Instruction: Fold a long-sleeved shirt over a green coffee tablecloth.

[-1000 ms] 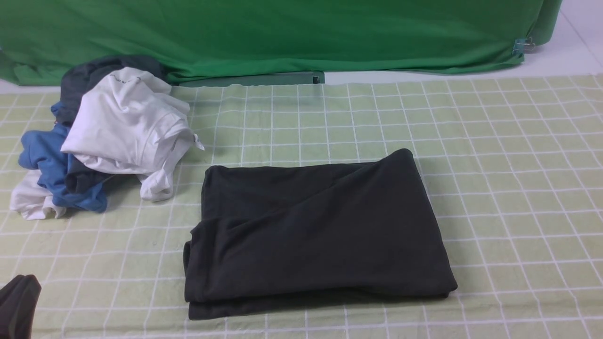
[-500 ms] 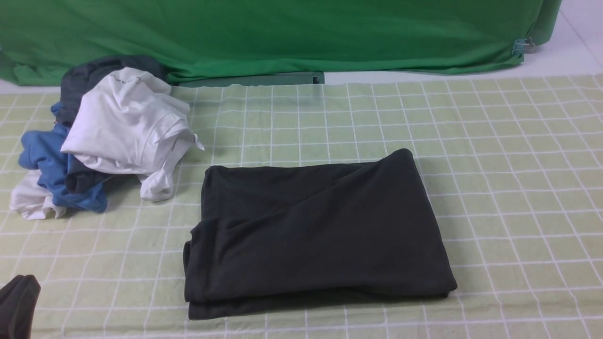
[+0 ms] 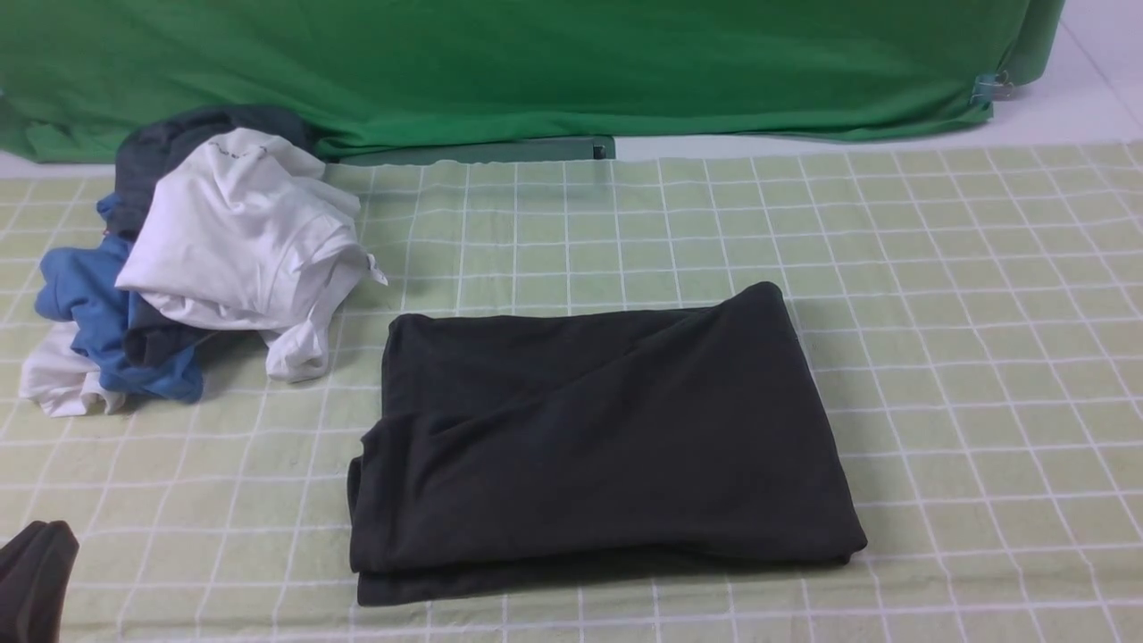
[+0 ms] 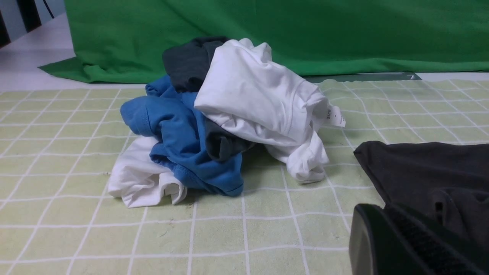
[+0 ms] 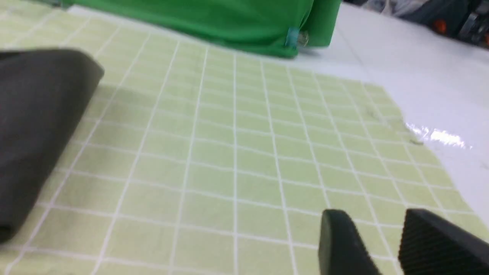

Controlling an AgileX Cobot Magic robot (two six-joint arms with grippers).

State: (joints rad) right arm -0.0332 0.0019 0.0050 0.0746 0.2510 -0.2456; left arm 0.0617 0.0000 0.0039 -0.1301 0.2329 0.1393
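Note:
The long-sleeved shirt (image 3: 598, 438) lies folded into a black rectangle mid-table on the green coffee tablecloth (image 3: 964, 295), its print and label hidden. My left gripper (image 3: 36, 576) shows only as a dark tip at the near left corner, apart from the shirt. The left wrist view shows one of its fingers (image 4: 372, 236) with the ribbed pad bare, the shirt (image 4: 428, 172) just beyond it. My right gripper (image 5: 374, 215) hangs open over bare tablecloth, away from the shirt's edge (image 5: 34, 126), and is outside the front view.
A heap of white, blue and grey garments (image 3: 205, 259) sits at the far left. Plain deep green fabric (image 3: 536, 62) hangs along the back, held by a clip (image 3: 987, 87). The tablecloth ends at a white tabletop (image 5: 439, 95) on the right.

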